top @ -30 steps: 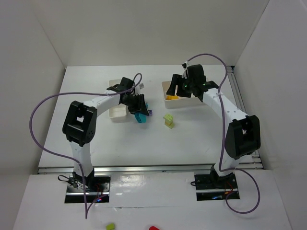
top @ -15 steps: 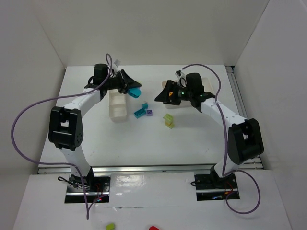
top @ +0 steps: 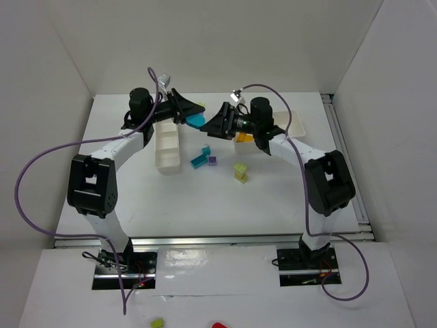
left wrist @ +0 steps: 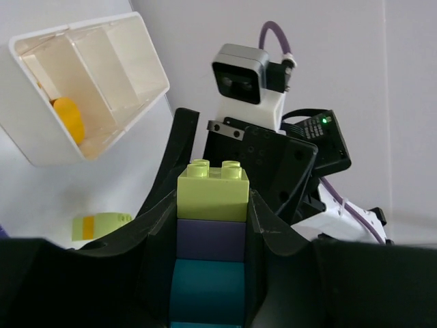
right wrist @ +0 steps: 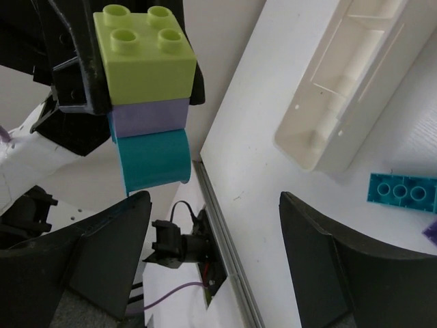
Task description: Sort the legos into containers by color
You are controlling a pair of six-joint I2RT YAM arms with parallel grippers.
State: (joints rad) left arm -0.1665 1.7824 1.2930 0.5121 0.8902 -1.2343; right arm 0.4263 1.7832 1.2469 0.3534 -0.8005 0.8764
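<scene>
Your left end effector [left wrist: 213, 205] is gripping the light, stiff, slick lego stack [right wrist: 145, 96]; your open right end effector [right wrist: 215, 232] is needing the flat sides of the teal brick [right wrist: 142, 51].

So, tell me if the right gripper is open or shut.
Open: the right gripper has its fingers wide apart with nothing between them, facing the lego stack.

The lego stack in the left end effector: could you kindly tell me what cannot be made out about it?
Top external: only the teal end and a bit of the lime end of the lego stack show; the left end effector covers the rest.
Left wrist: the bottom edge cuts off its lower end; the fingers hide its sides.
Right wrist: that end effector hides its far side.
</scene>
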